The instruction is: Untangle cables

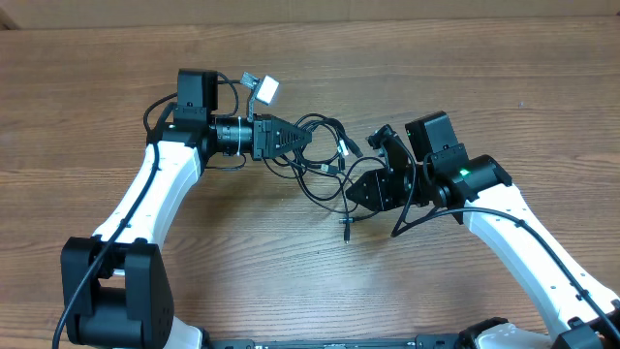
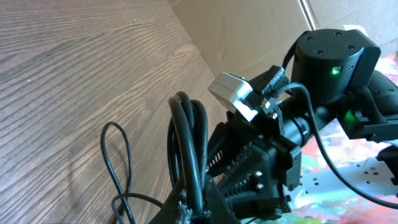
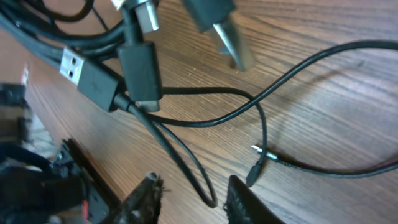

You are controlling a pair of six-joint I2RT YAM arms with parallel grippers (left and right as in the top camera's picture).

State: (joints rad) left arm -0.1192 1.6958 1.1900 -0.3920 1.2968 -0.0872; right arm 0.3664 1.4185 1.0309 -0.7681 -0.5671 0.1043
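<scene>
Cables (thin, glossy black loops)

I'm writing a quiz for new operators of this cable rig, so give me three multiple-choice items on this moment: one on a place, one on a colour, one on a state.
1. Where is the tangle of thin black cables?
A) around the middle of the brown wood-grain table
B) in its far left corner
C) hanging off its edge

2. What colour is the small light on the white right arm?
A) red
B) green
C) blue

3. How is the right hand?
A) open
B) shut on a plug
C) out of view

Answers:
1 A, the overhead view shows the tangle mid-table.
2 B, it glows green.
3 A, its wrist view shows the fingertips apart.
</scene>
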